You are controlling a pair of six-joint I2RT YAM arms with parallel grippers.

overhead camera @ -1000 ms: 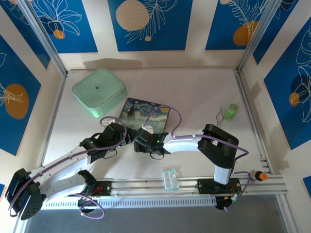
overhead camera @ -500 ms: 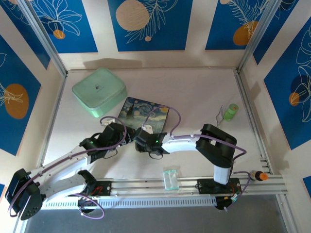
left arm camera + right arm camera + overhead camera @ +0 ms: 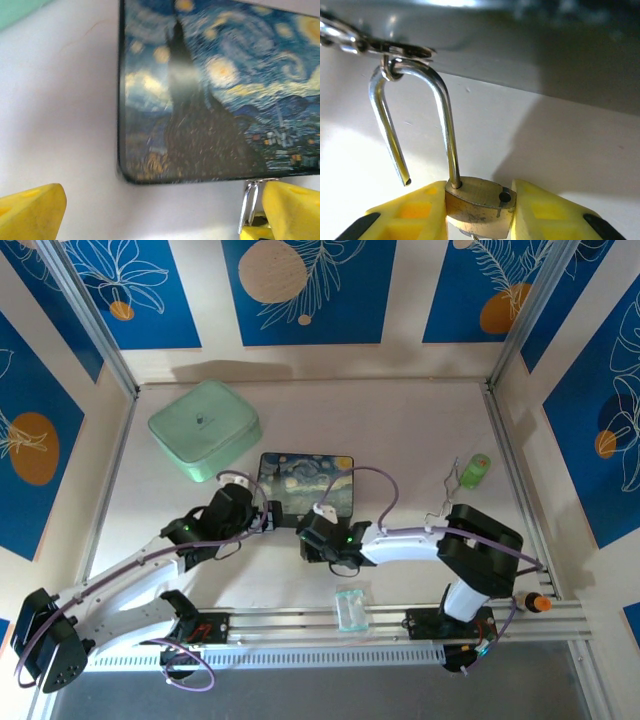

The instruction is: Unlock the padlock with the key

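Lock sprung: the right hand (image 3: 479, 191) pinches the brass body of the padlock (image 3: 477, 205) between its yellow fingers (image 3: 410, 215), just off the front edge of the starry-night tin (image 3: 210, 100) near the middle of the desk (image 3: 60, 100). In the right wrist view the silver shackle (image 3: 445, 115) stands lifted out of the body. One leg is seated, while the other hangs free with its cut end in the air and its socket in the brass shows as an open hole. A silvery ring (image 3: 395, 49) is hooked over the top of the shackle. The left hand (image 3: 162, 197) sits close by with its fingers spread wide and nothing between them, though a thin silvery piece (image 3: 248, 207) shows just beside one finger. Whether that is the key cannot be told, and the keyhole end of the lock is out of sight. Judged from the raised shackle, the unlocking itself looks done, with at most the key's withdrawal and setting the lock down left.
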